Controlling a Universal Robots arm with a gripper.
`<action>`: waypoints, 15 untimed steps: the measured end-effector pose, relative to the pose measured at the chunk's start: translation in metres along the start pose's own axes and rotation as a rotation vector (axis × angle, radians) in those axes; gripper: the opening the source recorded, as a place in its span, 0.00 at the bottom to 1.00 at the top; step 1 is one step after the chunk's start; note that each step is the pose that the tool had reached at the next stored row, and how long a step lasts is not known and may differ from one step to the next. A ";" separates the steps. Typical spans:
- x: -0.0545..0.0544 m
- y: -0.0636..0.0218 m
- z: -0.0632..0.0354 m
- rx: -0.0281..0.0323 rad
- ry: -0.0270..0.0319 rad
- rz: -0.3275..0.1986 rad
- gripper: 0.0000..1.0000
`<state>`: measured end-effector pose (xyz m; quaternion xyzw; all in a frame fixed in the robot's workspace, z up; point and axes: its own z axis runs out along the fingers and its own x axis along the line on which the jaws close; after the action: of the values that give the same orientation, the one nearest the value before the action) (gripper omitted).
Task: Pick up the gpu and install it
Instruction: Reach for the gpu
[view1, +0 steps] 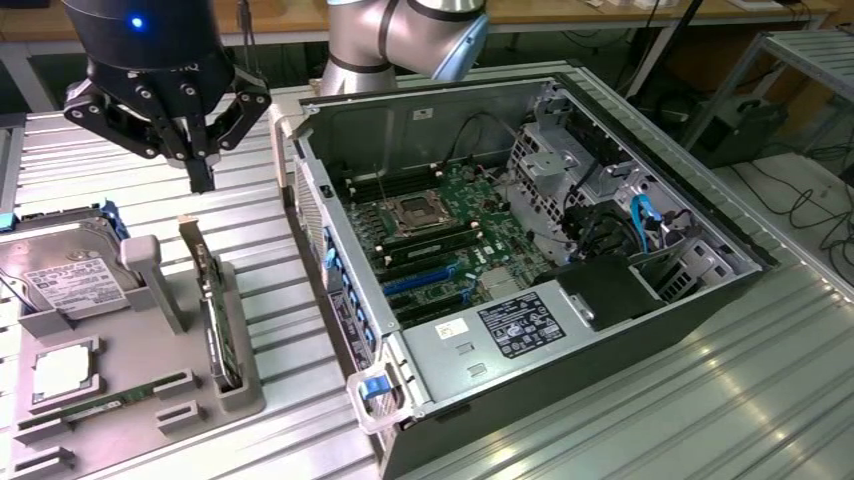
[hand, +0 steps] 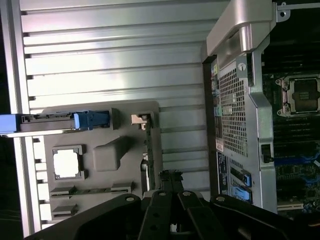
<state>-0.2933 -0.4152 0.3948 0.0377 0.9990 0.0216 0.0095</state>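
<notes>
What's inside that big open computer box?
A green motherboard with a bare processor socket, blue cables and a black cover. Whatever lies beneath that cover is hidden.

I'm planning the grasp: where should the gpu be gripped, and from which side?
Probably grip the gpu by its upper edge, coming from above and pinching across its thickness: it stands on edge in the gray holder, with its bottom seated in a slot.

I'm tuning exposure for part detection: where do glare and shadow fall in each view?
Exterior view: glare streaks the ribbed metal table at that view's right; the gpu in its grey holder is evenly lit. Wrist view: the table slats shine bright, the gripper is a dark silhouette.
</notes>
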 end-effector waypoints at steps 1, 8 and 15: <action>0.001 -0.0003 0.0000 0.0001 0.0001 0.000 0.11; 0.009 -0.0023 0.0000 0.0001 0.0004 0.000 0.11; 0.017 -0.0046 0.0001 0.0000 0.0006 0.000 0.11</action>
<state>-0.3109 -0.4184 0.3942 0.0376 0.9990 0.0216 0.0092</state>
